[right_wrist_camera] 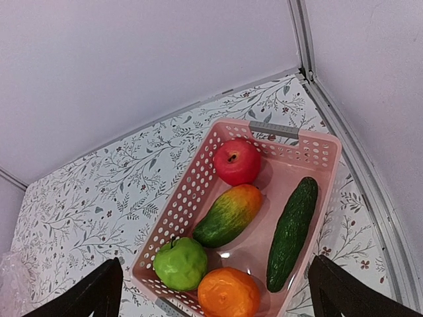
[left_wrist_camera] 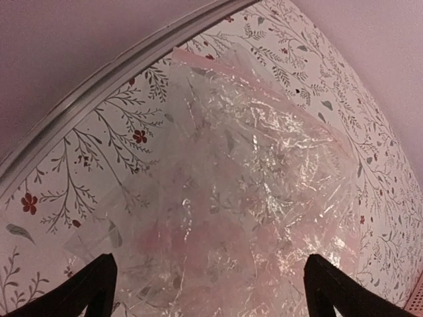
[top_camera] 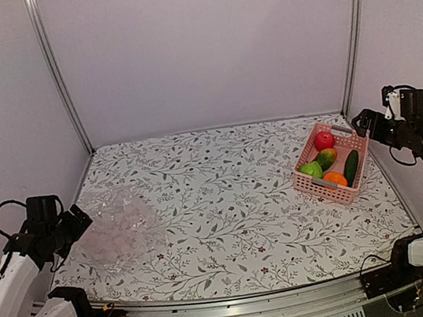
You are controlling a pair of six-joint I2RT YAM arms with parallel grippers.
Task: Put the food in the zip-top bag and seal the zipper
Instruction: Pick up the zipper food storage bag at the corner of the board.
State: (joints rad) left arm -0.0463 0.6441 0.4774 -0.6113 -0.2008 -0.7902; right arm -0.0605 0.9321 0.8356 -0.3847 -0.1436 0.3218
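The clear, crinkled zip-top bag lies flat at the table's left. In the left wrist view it fills the middle of the frame, with a thin pinkish strip along its far edge. My left gripper hovers over the bag's near-left end, open and empty. The red apple, mango, green apple, orange and cucumber lie in the pink basket at the right. My right gripper hangs above the basket's far right, open and empty.
The basket's rim has a grey handle grip on its far end. A metal rail edges the table by the bag, and another rail runs beside the basket. Walls enclose the back and both sides.
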